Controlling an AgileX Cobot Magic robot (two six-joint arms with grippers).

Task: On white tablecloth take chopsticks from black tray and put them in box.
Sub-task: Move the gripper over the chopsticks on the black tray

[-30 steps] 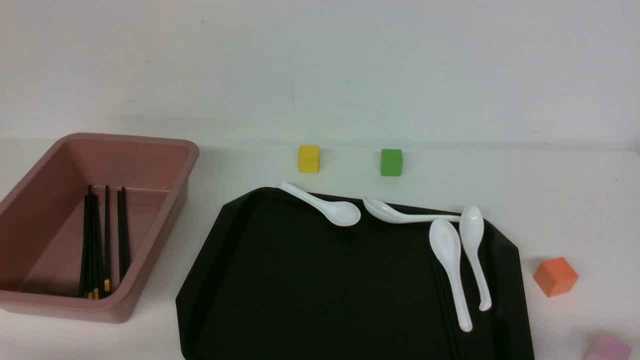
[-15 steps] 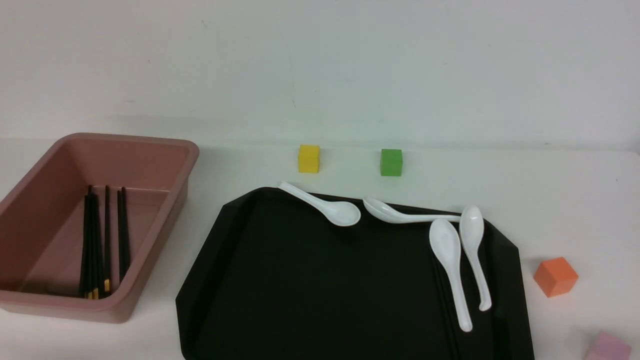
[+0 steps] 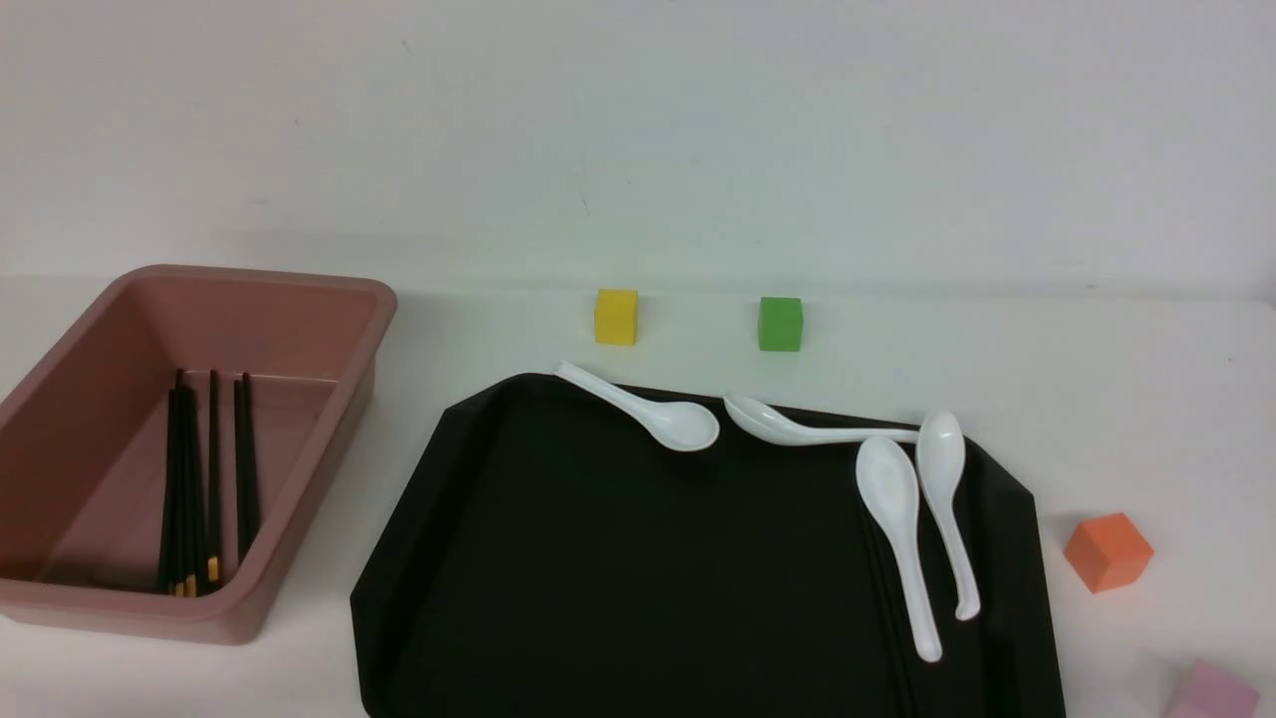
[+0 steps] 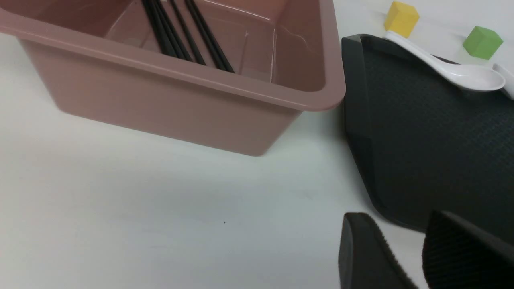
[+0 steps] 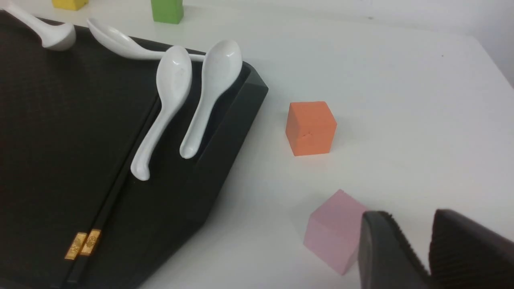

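The black tray (image 3: 598,578) lies on the white tablecloth (image 3: 1097,399). Two black chopsticks with gold bands (image 5: 83,243) lie side by side in it, near its right rim, partly under a spoon. The pink box (image 3: 309,329) stands to the tray's left with several chopsticks (image 3: 199,479) inside; they also show in the left wrist view (image 4: 180,36). My left gripper (image 4: 395,218) hovers over bare cloth near the tray's near-left corner (image 4: 361,152), a narrow gap between its jaws, empty. My right gripper (image 5: 407,216) is also slightly open and empty, beside a pink cube (image 5: 333,233). Neither arm shows in the front view.
Several white spoons lie along the tray's far and right rims (image 3: 648,414) (image 3: 897,538). A yellow cube (image 3: 616,317) and a green cube (image 3: 780,324) stand behind the tray. An orange cube (image 3: 1107,551) and the pink cube (image 3: 1211,693) stand to its right.
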